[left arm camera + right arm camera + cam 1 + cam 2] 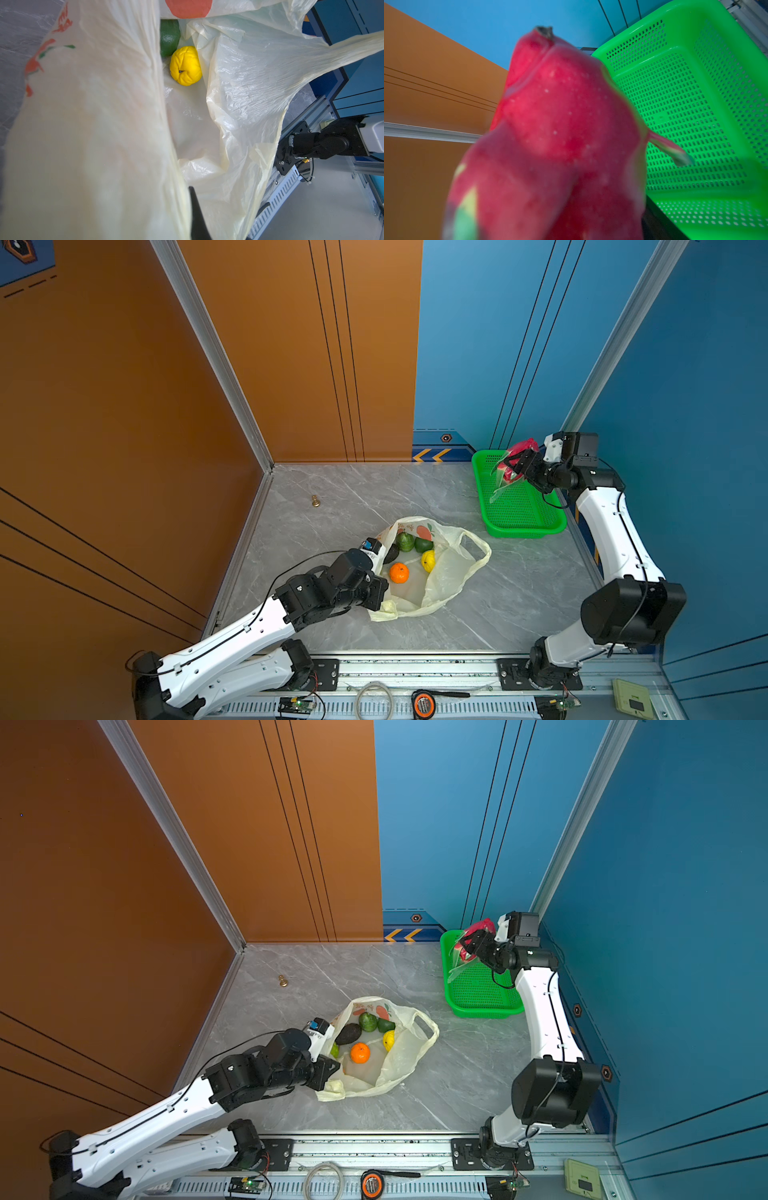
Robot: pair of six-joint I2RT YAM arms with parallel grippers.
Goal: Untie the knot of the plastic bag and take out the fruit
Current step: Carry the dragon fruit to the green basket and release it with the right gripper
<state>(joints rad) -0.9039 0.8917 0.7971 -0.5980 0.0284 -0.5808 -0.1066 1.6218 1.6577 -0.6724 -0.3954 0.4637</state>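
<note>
Left hand (379,593): pinched shut on the left rim of the plastic bag (446,576), which lies on the table (332,497) with its mouth open. Inside it are an avocado (390,552), green fruits (405,541), an orange (399,573) and a lemon (428,561).

Right hand (513,466): jaws wide, clamped on 1 dragon fruit (560,135), above the far end of the green basket (523,526).

Step, as judged: deposit. Lower the fruit close to the mesh floor before opening the jaws, or it may bounce out. The left hand should hold the rim taut.

Crinkly plastic bag (239,104); glossy perf. basket (639,49)
</note>
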